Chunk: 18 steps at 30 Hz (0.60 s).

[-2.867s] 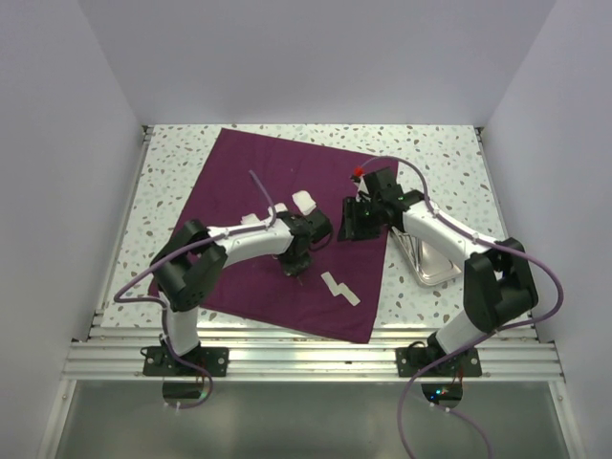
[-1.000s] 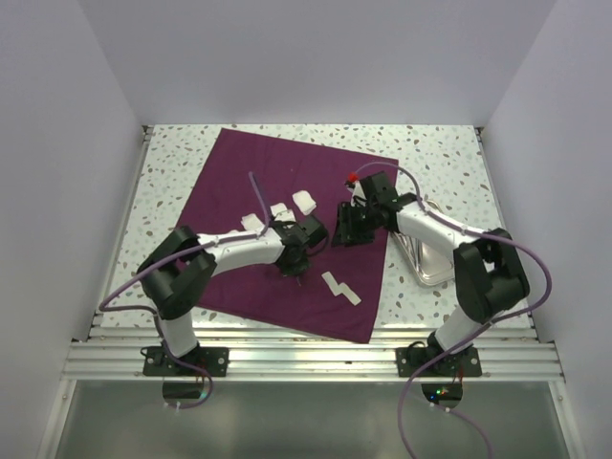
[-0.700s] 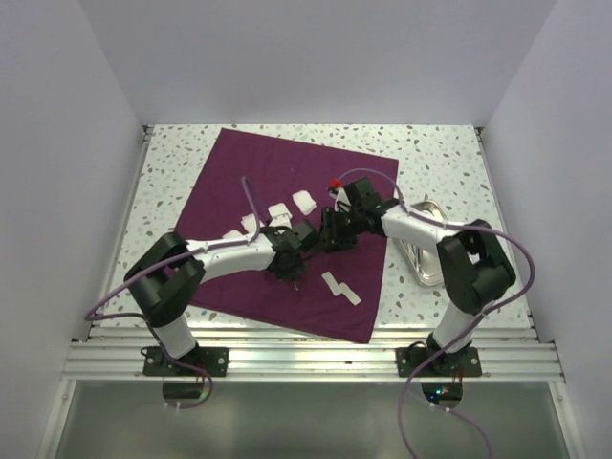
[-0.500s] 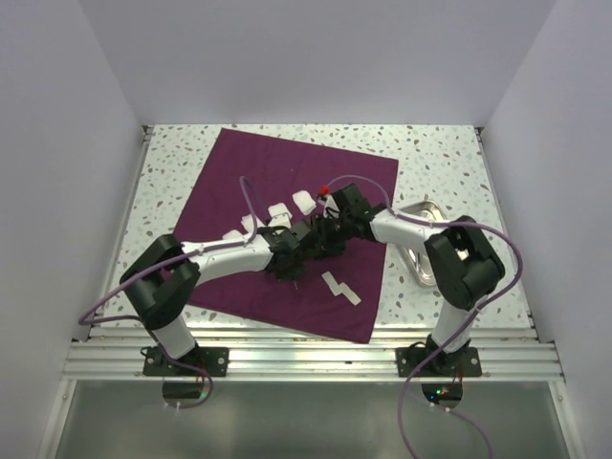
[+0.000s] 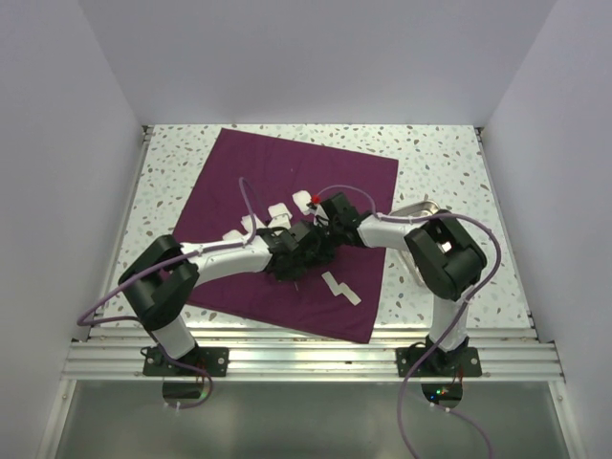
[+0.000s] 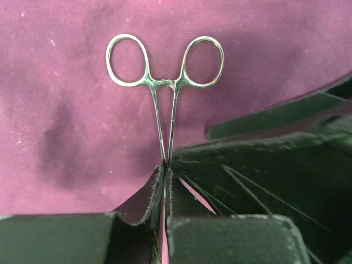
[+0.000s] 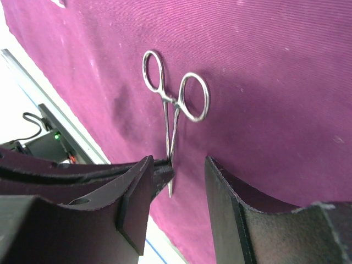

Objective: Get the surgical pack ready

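Surgical pack: not folded. Its purple cloth (image 5: 287,172) lies spread flat on the speckled table (image 5: 440,153), with one corner toward the far left and one toward the near right.
Gauze squares (image 5: 280,210): a loose row of small white pieces on the middle of the cloth, and one more zigzag strip (image 5: 339,287) nearer the front edge.
Left gripper (image 6: 164,184): pressed together on the thin shafts of the clamp (image 6: 165,104), over the cloth's centre.
Clamp: silver, its two ring handles side by side and pointing away from the left fingers. Whether it touches the cloth I cannot tell.
Right gripper (image 7: 179,187): jaws spread, both fingers on the same side of the clamp's tip end, close against the left gripper.
Tray (image 5: 421,207): silver metal, on the bare table just right of the cloth, partly behind the right arm.
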Motion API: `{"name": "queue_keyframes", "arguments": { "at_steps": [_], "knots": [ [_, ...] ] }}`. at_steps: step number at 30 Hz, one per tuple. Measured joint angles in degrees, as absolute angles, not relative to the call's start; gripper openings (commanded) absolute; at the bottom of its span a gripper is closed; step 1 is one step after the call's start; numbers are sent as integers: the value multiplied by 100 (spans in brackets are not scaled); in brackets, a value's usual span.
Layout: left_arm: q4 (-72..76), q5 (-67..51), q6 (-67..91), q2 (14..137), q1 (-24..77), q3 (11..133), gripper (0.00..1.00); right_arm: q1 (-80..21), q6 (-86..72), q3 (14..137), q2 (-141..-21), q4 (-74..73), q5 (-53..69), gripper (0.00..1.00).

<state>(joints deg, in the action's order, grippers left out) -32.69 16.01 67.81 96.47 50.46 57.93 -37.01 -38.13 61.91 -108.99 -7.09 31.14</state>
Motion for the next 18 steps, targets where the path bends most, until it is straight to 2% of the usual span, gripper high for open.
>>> {"name": "queue_keyframes", "arguments": {
  "at_steps": [18],
  "knots": [
    [-3291,1535,6681,9533,5081,5734,0,-3859,-4115,6191,-11146,-172,3271,44]
  ]
}}
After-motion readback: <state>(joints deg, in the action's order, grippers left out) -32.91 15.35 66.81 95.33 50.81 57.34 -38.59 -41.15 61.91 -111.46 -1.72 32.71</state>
